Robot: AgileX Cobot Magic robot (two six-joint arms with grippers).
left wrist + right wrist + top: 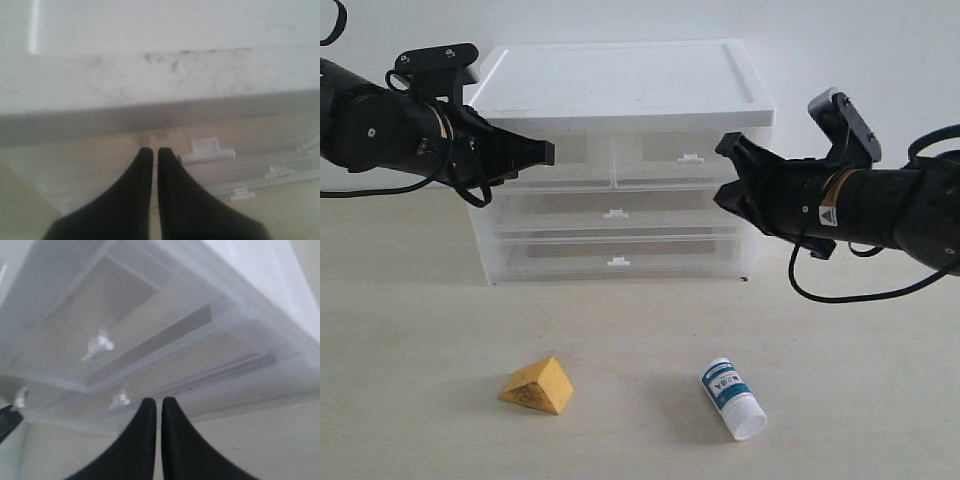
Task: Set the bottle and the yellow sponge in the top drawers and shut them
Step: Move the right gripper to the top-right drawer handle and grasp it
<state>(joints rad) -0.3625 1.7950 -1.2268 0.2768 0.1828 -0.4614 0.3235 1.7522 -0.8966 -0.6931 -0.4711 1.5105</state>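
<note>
The yellow sponge (538,386) lies on the table at the front left. The bottle (732,398) lies on its side at the front right, cap towards the front. Both top drawers, left (575,160) and right (685,150), sit pushed in under the cabinet lid. My left gripper (549,152) is shut and empty, its tips just in front of the left top drawer, beside that drawer's tab handle (207,152). My right gripper (724,150) is shut and empty, level with the right top drawer near the cabinet's right edge; a tab handle (99,346) shows ahead of it.
The white drawer cabinet (620,85) stands at the back centre, with two full-width drawers (615,213) (617,262) below the top pair, both pushed in. Bare table (640,330) lies between the cabinet and the two objects.
</note>
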